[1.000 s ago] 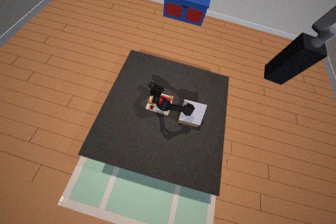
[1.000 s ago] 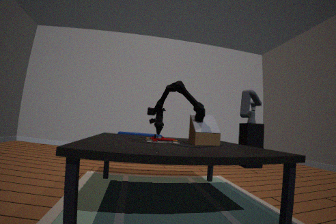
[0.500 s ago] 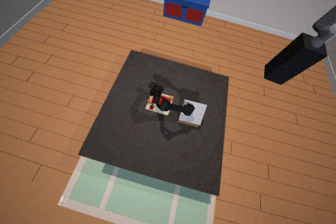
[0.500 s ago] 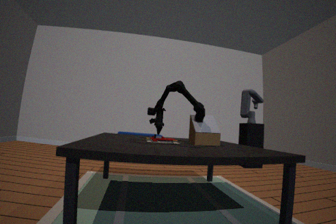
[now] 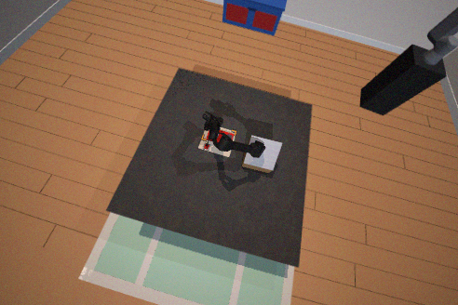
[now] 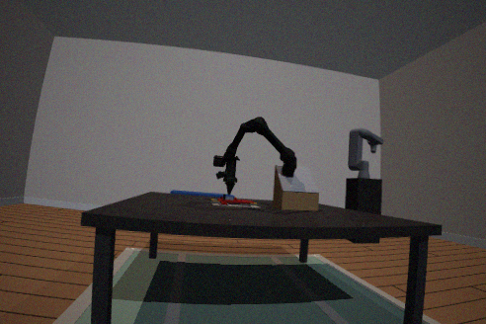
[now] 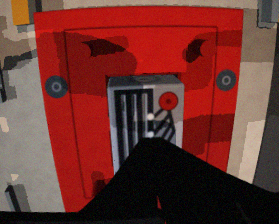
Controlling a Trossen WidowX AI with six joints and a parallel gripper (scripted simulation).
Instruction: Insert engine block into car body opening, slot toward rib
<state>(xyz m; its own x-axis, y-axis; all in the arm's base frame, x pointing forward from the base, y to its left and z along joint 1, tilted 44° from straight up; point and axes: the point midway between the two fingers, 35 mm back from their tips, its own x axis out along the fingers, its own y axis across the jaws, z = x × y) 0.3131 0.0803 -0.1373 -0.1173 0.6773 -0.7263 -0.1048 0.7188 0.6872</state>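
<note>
One gripper [image 7: 158, 145], fingers pinched together on nothing, I note; tips over the engine block [image 7: 143, 112], seated below it in the red car body [image 7: 70, 63].
</note>
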